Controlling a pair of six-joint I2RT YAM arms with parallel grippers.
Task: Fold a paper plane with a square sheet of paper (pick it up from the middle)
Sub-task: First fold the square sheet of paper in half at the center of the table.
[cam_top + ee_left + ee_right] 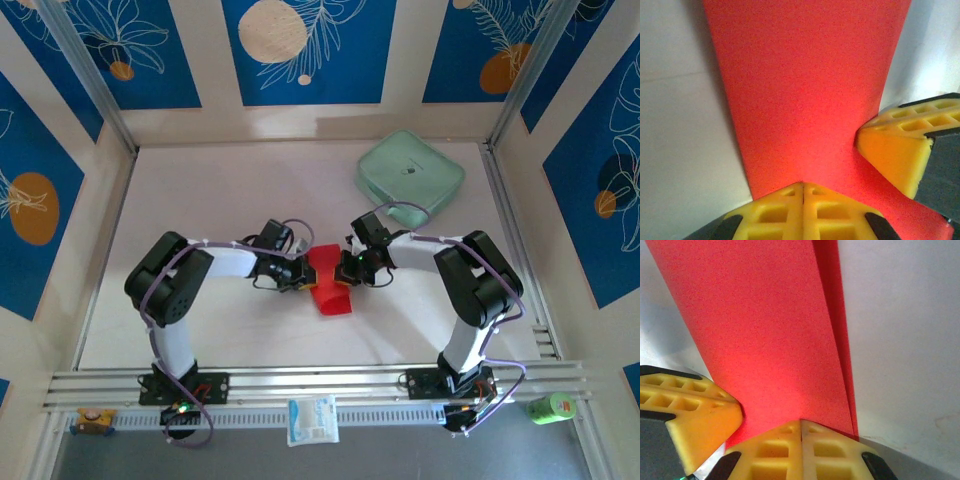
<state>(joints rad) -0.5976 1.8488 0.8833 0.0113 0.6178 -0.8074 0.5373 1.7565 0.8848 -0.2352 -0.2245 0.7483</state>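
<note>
Table [200, 200]: pale top, with the work near its centre. The mint-green case [410, 172] is parked at the far right, well apart from the work.

Paper sheet [328, 285]: located between the two wrists at mid-table, with a red lobe trailing toward the near edge. It is seen partly folded, not flat. In the right wrist view a second layer is stacked along its right-hand edge. Whether the lower end rests on the table cannot be told.

Left gripper [803, 192]: fully closed, pads drawn together to a hairline seam, with the sheet's edge running into that seam. It is judged to be pinching the paper. Right gripper [801, 427]: same condition, closed tight on the opposite edge of the sheet. The two pinch points are set just beside each other, and one yellow finger of the other gripper is visible in each wrist view.

Handling, as judged:
- The paper is expected to be near weightless, thin and floppy, with stiffness only along creases and doubled layers.
- It is easily torn or crumpled if the two pinches are pulled apart or twisted against each other, so motion should be kept coordinated.
- Slip in the pads is considered unlikely at this load.
- Holds are best taken on an edge, close to a crease or on the doubled strip, not on the unsupported single-layer span.
- A hard surface will be needed to press the folds sharp.
</note>
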